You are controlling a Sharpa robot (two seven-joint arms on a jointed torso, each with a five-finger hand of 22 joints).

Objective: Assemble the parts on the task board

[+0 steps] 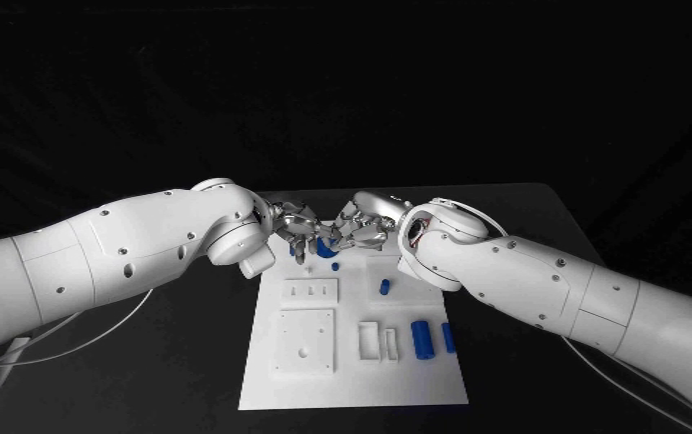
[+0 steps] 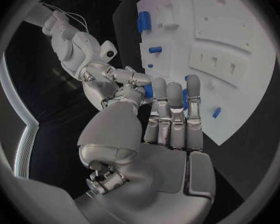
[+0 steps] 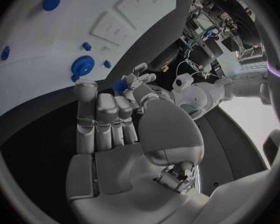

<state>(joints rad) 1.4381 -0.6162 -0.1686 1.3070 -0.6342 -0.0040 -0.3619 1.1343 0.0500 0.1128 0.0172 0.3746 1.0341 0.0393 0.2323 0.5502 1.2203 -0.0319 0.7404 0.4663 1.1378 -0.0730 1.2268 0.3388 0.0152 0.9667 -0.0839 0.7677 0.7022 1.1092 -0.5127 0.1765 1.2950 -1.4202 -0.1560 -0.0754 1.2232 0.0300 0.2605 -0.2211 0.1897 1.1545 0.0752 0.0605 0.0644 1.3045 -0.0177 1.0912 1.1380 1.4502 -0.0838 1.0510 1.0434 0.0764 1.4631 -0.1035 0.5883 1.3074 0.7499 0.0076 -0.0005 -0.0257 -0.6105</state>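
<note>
Both hands are meeting over the far end of the white board [image 1: 353, 374]. The left hand [image 1: 296, 226] and right hand [image 1: 361, 226] are together pinching a small blue part [image 1: 327, 250] between their silver fingertips. Smooth blue cylinders [image 1: 423, 339] are lying on the board.

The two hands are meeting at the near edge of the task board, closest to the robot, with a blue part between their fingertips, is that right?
Not quite. The left hand and right hand meet over the far edge of the task board, away from the robot, as the head view shows. The blue part does sit between their fingertips.
</note>
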